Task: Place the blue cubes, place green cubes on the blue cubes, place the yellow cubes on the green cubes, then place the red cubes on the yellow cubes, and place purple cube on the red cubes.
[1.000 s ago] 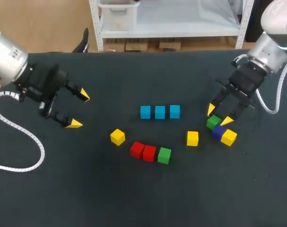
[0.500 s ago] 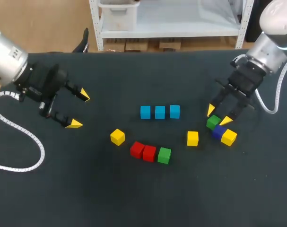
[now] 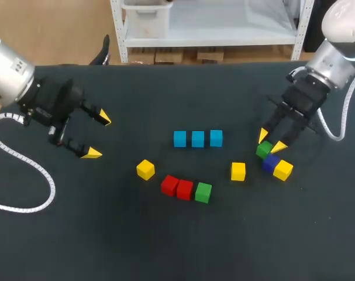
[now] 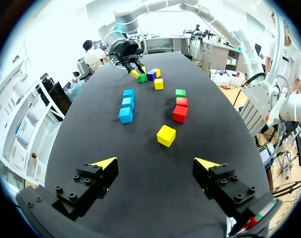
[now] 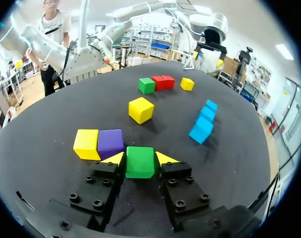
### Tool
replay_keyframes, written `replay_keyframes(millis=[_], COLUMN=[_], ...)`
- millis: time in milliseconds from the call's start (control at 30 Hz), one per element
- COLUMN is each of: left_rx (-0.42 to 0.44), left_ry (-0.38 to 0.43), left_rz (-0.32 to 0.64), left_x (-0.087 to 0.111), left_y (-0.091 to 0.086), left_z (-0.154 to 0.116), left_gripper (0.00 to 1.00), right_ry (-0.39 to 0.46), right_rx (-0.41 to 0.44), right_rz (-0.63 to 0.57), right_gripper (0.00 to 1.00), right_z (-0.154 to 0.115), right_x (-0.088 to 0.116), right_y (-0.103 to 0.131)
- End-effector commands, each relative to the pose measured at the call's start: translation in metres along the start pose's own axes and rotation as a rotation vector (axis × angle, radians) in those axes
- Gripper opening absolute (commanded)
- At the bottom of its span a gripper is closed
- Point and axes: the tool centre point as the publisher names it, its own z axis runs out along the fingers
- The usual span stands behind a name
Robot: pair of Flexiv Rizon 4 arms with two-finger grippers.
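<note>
From where I stand the job is barely past its first layer. Three blue cubes [image 3: 197, 139] sit in a tidy row near the middle of the table [image 3: 165, 246], each a small gap from the next, and nothing is stacked on them yet. The right gripper [image 3: 271, 141] is down at the right side, its two yellow tips pressed against opposite faces of a green cube [image 5: 140, 162], so I'd call it clamped on that cube. The cube looks not yet lifted, just beside the purple cube [image 5: 110, 143], which touches a yellow cube [image 5: 87, 144]. The other green cube [image 3: 203, 192] sits at the end of the two red cubes [image 3: 176, 187] (I can spot only two greens). A second yellow cube [image 3: 238, 171] and a third yellow cube [image 3: 145, 169] lie loose. The left gripper [image 3: 98, 136] hangs over the left side, spread wide and holding nothing. So green, yellow, red and purple all remain to be stacked. The gripped cube has no long axis; it sits flat, square between the tips. The blue row's length runs side to side across the table.
</note>
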Motion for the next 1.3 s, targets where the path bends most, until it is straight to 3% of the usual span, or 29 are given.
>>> replay_keyframes(millis=[33,233,500,800,1300], left_rx=[-0.003,-0.003,-0.003,-0.003,-0.003], left_ry=[-0.003,-0.003,-0.003,-0.003,-0.003], left_rz=[0.003,0.003,0.003,0.003,0.003], left_x=[0.001,0.001,0.001,0.001,0.001], left_y=[0.0,0.0,0.0,0.0,0.0], left_z=[0.001,0.001,0.001,0.001,0.001], left_gripper=[1.0,1.0,1.0,1.0,1.0], right_ry=[0.066,0.131,0.158,0.14,0.088], right_rx=[0.046,0.188,0.371,0.428,0.489], right_rz=[0.082,0.258,0.374,0.411,0.481], right_gripper=[0.0,0.0,0.0,0.0,0.0], right_z=[-0.008,-0.02,-0.023,-0.014,0.008], right_x=[-0.012,-0.023,-0.045,-0.067,-0.079], right_y=[0.003,-0.01,-0.035,-0.07,-0.104])
